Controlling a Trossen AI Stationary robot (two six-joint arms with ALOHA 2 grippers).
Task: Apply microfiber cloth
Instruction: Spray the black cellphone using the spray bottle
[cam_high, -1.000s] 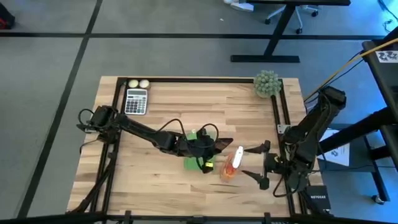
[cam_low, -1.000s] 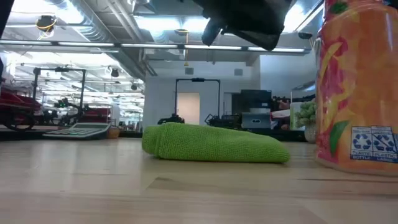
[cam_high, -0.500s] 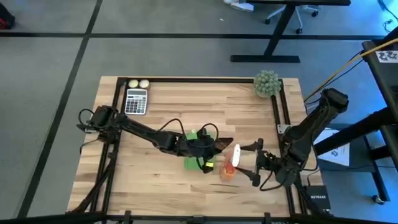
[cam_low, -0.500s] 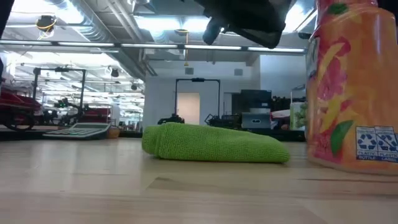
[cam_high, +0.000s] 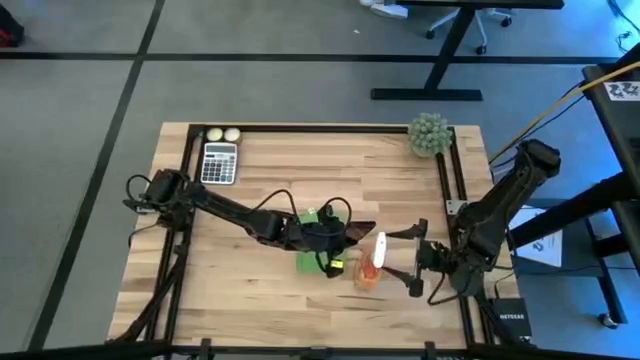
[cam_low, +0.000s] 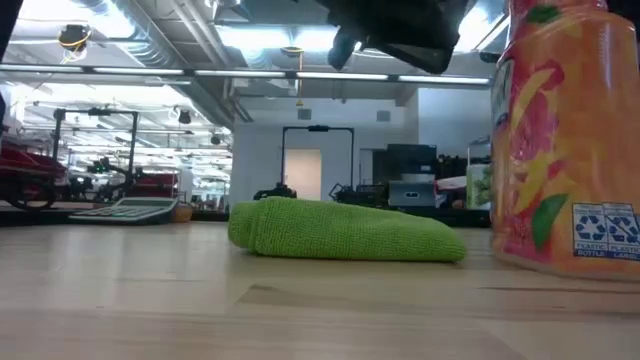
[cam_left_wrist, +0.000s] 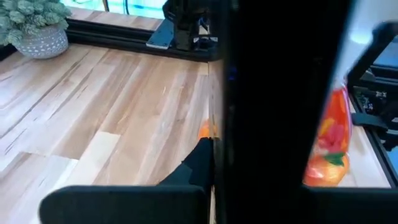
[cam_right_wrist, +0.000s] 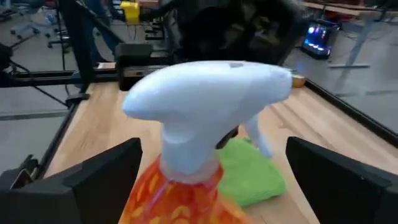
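Observation:
The bright green microfiber cloth (cam_high: 306, 263) lies bunched on the wooden table near its middle; in the low view the cloth (cam_low: 340, 232) rests flat on the boards. My left gripper (cam_high: 335, 240) hovers just above it, shut on a black flat phone (cam_left_wrist: 280, 112). An orange spray bottle (cam_high: 370, 265) with a white trigger head (cam_right_wrist: 205, 106) stands upright to the right of the cloth. My right gripper (cam_high: 413, 258) is open, with one finger on each side of the bottle. My left gripper holds the black phone (cam_high: 354, 232) clear of the table, above the cloth. In the left wrist view the phone stands as a dark slab across the picture and the fingers show on either side of it, but the part held does not show. My right gripper straddles the bottle; whether a finger (cam_right_wrist: 106, 171) touches it, I cannot tell.
A calculator (cam_high: 219, 162) and two pale balls (cam_high: 222, 134) sit at the far left corner. A grey-green spiky plant (cam_high: 429, 134) in a pot stands at the far right corner. Black rails (cam_high: 448, 190) edge the table on the left and right.
My right gripper has moved toward the table's left, bringing its open fingers around the spray bottle. In the low view the bottle has shifted a little to the left. The left gripper and the cloth have stayed put.

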